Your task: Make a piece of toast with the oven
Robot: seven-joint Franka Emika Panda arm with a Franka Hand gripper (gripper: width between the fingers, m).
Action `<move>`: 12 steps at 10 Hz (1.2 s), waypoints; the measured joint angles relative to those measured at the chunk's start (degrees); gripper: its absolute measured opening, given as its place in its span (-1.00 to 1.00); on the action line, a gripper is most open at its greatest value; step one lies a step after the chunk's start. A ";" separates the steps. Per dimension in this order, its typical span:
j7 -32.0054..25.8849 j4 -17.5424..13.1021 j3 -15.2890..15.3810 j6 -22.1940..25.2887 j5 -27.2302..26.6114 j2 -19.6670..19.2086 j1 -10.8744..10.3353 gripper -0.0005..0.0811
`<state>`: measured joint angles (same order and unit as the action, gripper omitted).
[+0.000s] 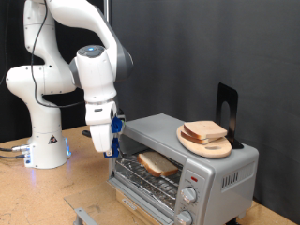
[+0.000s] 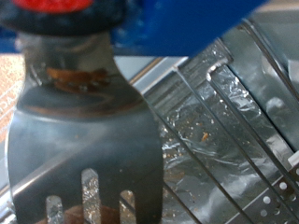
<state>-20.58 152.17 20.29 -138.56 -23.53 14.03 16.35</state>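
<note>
Silver sheet metal makes up the biggest thing in play, the small countertop toaster oven with two round knobs (image 1: pixel 187 169). It stands open on the wooden desk (image 1: pixel 28 192), just below and beside the hand (image 1: pixel 106 142), so its wire rack (image 1: pixel 150 183) can be reached from the front.

On the oven's flat roof, off to the far side of the hand, a round wooden plate (image 1: pixel 206 142) carries spare slices of pale bread (image 1: pixel 204 131), parked out of the way.

Inside the cavity, right next to the hand's tip, lies the square pale slice of toast with its tan crust (image 1: pixel 156 164), resting on the rack; I judge it has been delivered there for toasting.

From the wrist view, a slotted grey metal spatula (image 2: pixel 84 131) juts straight out from the hand over the foil-lined tray (image 2: pixel 201 131), a long flat blade suited to sliding bread in. Its handle vanishes under the hand's red and blue parts, so the hand seems clenched on it.
</note>
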 joint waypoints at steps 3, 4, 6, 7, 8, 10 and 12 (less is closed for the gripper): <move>1.18 0.14 1.11 -0.05 0.44 0.09 -0.07 0.19; 1.18 0.43 1.11 -0.05 1.25 0.08 0.12 0.19; 1.17 1.42 0.90 0.05 3.73 0.08 1.22 0.19; 0.92 1.96 0.62 0.29 4.92 0.10 1.96 0.19; -0.06 2.43 0.00 0.94 5.79 0.15 2.72 0.19; -3.45 2.82 -2.23 3.04 5.90 0.73 3.66 0.19; -6.59 2.61 -5.15 5.81 3.25 2.16 3.88 0.19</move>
<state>-27.17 154.78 15.14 -132.75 -20.27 16.19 20.23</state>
